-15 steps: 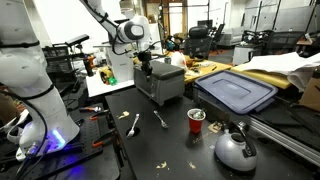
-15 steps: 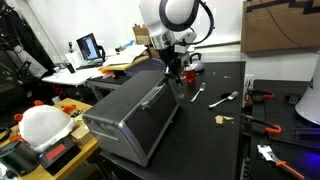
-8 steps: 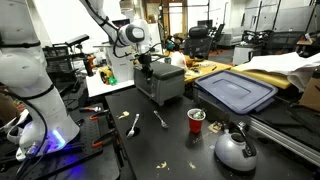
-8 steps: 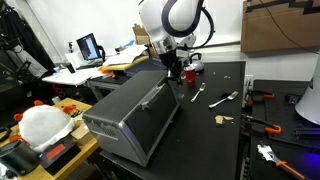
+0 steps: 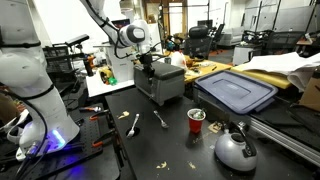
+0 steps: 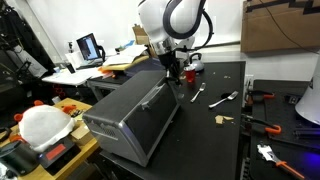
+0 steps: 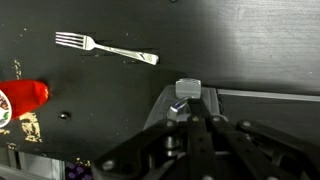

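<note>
At the left edge of the wrist view sits the red cup (image 7: 22, 97), and in the upper left the fork (image 7: 105, 49) lies on the dark bench (image 7: 110, 100). Neither has shifted over the last second.

Move right to the lower centre and your end effector (image 7: 184, 110) is nearly where it was a moment ago. Its fingers are pressed together, tips right at the small silver tab (image 7: 188, 88) on the edge of the grey metal box (image 7: 270, 105). From this angle you cannot tell whether the tab is truly nipped or only touched.

Both exterior views agree. The end effector (image 5: 147, 62) hangs at the box's top edge left of centre, and in an exterior view the box (image 6: 130, 115) fills the middle of the frame, lying as before.

So little has changed. Your arm is still moving slowly and the closure is settled. Judging by that, contact at the tab is made, but the box shows no pull or lift.
</note>
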You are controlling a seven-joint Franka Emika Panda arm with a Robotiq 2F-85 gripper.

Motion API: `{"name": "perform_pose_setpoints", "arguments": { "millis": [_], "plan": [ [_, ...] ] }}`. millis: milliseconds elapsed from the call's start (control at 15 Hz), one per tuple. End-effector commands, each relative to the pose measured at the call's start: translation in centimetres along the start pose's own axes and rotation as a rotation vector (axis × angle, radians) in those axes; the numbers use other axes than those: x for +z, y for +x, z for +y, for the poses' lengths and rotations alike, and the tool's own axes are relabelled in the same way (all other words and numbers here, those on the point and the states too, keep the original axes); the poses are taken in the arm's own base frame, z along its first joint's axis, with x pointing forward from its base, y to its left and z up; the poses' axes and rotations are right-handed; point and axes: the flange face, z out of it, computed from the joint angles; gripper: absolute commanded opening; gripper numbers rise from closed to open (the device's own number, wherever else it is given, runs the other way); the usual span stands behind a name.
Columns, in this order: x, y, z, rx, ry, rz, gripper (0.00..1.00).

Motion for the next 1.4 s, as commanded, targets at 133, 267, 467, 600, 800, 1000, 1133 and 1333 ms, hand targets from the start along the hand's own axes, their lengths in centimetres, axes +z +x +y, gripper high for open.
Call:
{"name": "perform_pose_setpoints", "arguments": {
  "millis": [133,267,467,600,800,1000,1133,1333],
  "plan": [
    [0.1,0.7,1.3,0.070,-0.049,0.035,0.00],
    [0.3,0.8,1.6,0.082,-0.065,0.036,0.00],
    [0.2,0.8,1.5,0.089,-0.064,0.037,0.00],
    [-0.2,0.8,1.5,0.096,-0.061,0.040,0.00],
    [-1.1,0.9,1.6,0.113,-0.069,0.059,0.00],
    [-1.2,1.0,1.5,0.116,-0.053,0.057,0.00],
    [-0.9,1.1,1.5,0.118,-0.035,0.044,0.00],
    [-0.6,1.1,1.4,0.126,0.001,0.025,0.00]
  ]
}}
